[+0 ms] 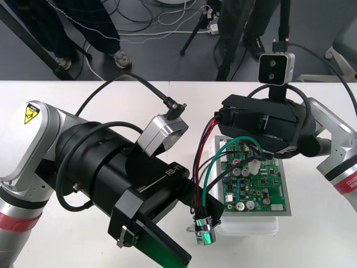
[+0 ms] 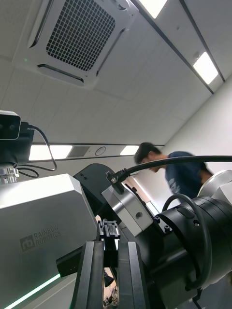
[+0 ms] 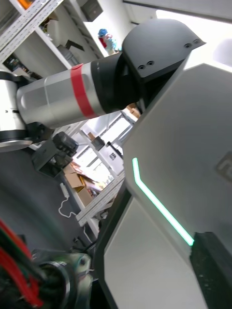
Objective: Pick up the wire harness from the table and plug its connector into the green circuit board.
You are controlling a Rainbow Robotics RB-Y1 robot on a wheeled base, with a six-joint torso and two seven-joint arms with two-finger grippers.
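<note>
The green circuit board (image 1: pixel 254 184) lies on its white base (image 1: pixel 245 230) at the table's right. My right gripper (image 1: pixel 248 146) hovers over the board's far left part. In the right wrist view its fingers (image 2: pixel 92 275) stand close together, shut on the harness's small black plug (image 2: pixel 109 229). Red, black and green wires (image 1: pixel 211 167) arc from there down to the metal socket (image 1: pixel 202 231), which sits by my open left gripper (image 1: pixel 202 219) off the board's near left corner. The socket (image 3: pixel 58 282) and red wires (image 3: pixel 14 263) also appear close up in the left wrist view. The plug is above the board, not in it.
My bulky left arm (image 1: pixel 111 167) stretches across the table's middle from the left. The right arm (image 1: pixel 334 145) comes in from the right edge, with a camera (image 1: pixel 276 68) standing above its gripper. Bare table lies in front of the base and to its right.
</note>
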